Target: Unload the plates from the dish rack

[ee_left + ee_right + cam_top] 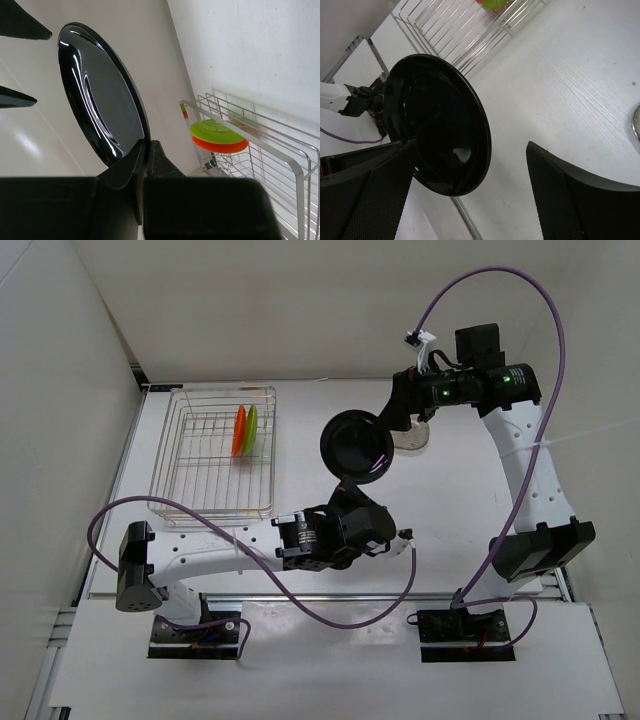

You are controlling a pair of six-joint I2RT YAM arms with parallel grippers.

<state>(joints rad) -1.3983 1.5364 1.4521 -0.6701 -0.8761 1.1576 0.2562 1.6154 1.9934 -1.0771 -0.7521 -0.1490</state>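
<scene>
My left gripper (350, 480) is shut on the near rim of the black plate (357, 447) and holds it roughly flat above the table, right of the dish rack (180, 455). In the left wrist view its fingers (155, 155) pinch the black plate (100, 95). My right gripper (388, 420) is open, and the black plate (440, 125) is between its spread fingers (580, 195), close to the left one. A red-orange plate (239, 430) and a lime green plate (251, 428) stand on edge in the rack. A clear plate (413, 436) lies on the table under the right gripper.
The rack's wire side (280, 155) shows in the left wrist view with the green plate (215, 131) and orange plate (220, 146). The rack (450, 30) also shows at the top of the right wrist view. White walls close in the table at the back and left.
</scene>
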